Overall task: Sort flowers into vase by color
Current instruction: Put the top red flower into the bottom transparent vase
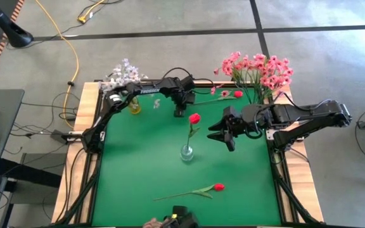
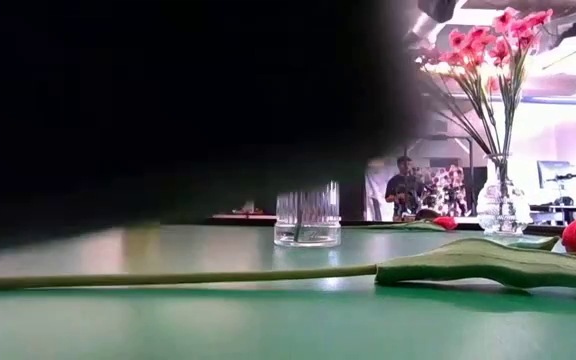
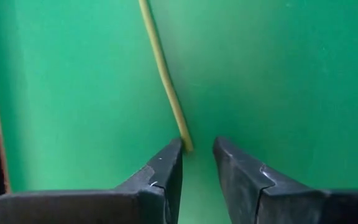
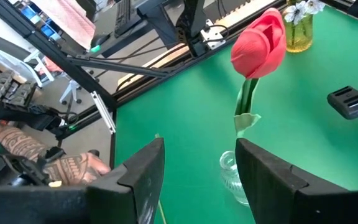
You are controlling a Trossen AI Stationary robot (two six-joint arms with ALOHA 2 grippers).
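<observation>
high view shows a green table [image 1: 144,171] with both arms reaching toward its middle. the left gripper [image 1: 180,111] hangs over the far part of the table, just left of a red bud [image 1: 194,118] whose stem drops into a small clear glass vase [image 1: 187,153] at the centre. the left wrist view looks down past its two dark fingers [image 3: 160,177], which stand a little apart with the end of a yellowish-green stem [image 3: 165,78] lying on the mat at the tip of one finger; whether the fingers actually pinch that stem i cannot tell. the right gripper [image 1: 219,135] sits right of the centre vase, near it but apart, its fingers about half open and holding nothing; its wrist view shows the red bud [image 4: 259,43] and the vase [image 4: 232,177] between those fingers, farther off.

another red bud with a long stem and leaf [image 1: 195,190] lies flat on the near part of the table. a third red bud [image 1: 236,94] lies at the far edge, near the pink flowers [image 1: 256,69] standing in a vase at the far right corner. whitish-lavender flowers [image 1: 121,73] stand in a yellowish vase [image 1: 135,106] at the far left corner. the low view shows the lying stem [image 2: 168,278] across the front, with the glass vase [image 2: 308,215] behind it.
</observation>
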